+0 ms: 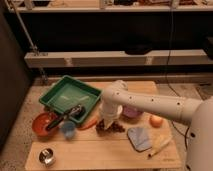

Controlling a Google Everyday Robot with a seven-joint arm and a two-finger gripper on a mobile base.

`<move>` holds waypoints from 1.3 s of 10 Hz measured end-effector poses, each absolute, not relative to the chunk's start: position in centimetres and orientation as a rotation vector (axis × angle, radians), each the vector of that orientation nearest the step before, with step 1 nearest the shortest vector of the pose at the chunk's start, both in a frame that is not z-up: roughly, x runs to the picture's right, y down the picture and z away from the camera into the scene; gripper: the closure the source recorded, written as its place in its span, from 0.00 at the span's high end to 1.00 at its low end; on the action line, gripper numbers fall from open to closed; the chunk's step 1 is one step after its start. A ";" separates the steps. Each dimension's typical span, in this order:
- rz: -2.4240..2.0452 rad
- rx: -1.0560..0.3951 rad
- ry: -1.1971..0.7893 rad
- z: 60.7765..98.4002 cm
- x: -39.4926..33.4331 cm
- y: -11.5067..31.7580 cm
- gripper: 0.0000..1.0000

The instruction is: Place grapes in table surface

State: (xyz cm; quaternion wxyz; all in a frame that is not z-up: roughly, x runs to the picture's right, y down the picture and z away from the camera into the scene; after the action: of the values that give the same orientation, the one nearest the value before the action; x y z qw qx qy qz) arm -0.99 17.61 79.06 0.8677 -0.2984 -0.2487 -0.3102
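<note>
The grapes (113, 127) are a small dark bunch lying on the light wooden table surface (95, 150), near its middle. My white arm reaches in from the right and bends down over them. My gripper (106, 121) points down at the left end of the bunch, right above or touching it. The arm hides part of the bunch.
A green tray (60, 94) sits at the back left with a black tool (67, 116) across its front edge. Around the grapes are an orange carrot (89, 123), blue cup (67, 130), red-orange bowl (41, 125), purple bowl (133, 113), round orange fruit (156, 120), grey pad (138, 137) and metal cup (46, 156).
</note>
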 end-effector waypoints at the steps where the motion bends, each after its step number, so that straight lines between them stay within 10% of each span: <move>1: -0.654 -0.594 -0.525 77.3 -0.9 16.1 0.00; 13: -0.801 -0.377 -0.705 57.4 -3.5 5.0 0.00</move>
State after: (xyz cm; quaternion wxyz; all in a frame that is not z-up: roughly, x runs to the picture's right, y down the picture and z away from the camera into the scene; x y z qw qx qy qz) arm -3.50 5.01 57.39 0.8441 -0.1788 -0.3338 -0.3796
